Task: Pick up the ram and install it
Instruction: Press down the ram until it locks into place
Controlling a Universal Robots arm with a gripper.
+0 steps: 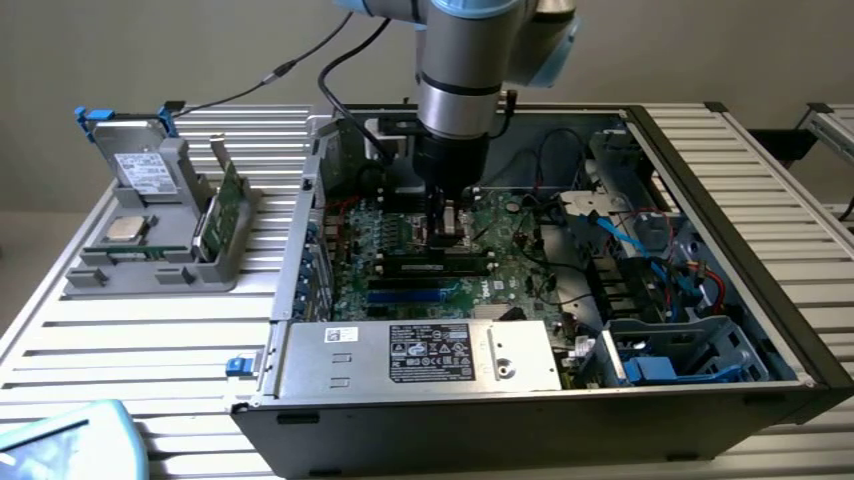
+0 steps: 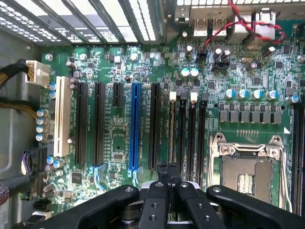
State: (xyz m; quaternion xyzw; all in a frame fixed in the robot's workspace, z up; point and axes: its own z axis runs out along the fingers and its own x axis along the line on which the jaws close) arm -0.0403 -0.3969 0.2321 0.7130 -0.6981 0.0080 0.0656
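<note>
- Hanging straight down from the arm point(image 1: 461, 60) into an open computer case point(image 1: 801, 330), with the claw point(image 1: 450, 235) low over the motherboard point(image 1: 514, 255).
- Claw shut narrow: in the wrist view, fingertips point(image 2: 163, 171) pressed together, with nothing clamped between them.
- Just ahead of the claw point(image 2: 167, 171) in the wrist view, the ram point(image 2: 171, 129) seen edge-on as a thin strip standing in the first of a group of black memory slots, a white latch point(image 2: 172, 95) at its far end.
- In the exterior view, the ram point(image 1: 434, 267) showing as a long dark stick seated across the board, just in front of the claw.
- Cannot tell whether the fingertips touch the stick's end or stop just short of it.
- Beside the memory slots in the wrist view, an open processor socket point(image 2: 248, 171) with its metal frame; on the other side, a blue expansion slot point(image 2: 136, 126) among black ones.
- Toward the front of the case, a silver power supply box point(image 1: 414, 355) with a black label.
- On the ribbed bench point(image 1: 134, 340), at the exterior view's left, a grey holder point(image 1: 147, 272) carrying a square silver processor chip point(image 1: 127, 228) and an upright green board point(image 1: 230, 205), well apart from the claw.
- Blue cables point(image 1: 641, 235) at the case's side toward the exterior view's right.
</note>
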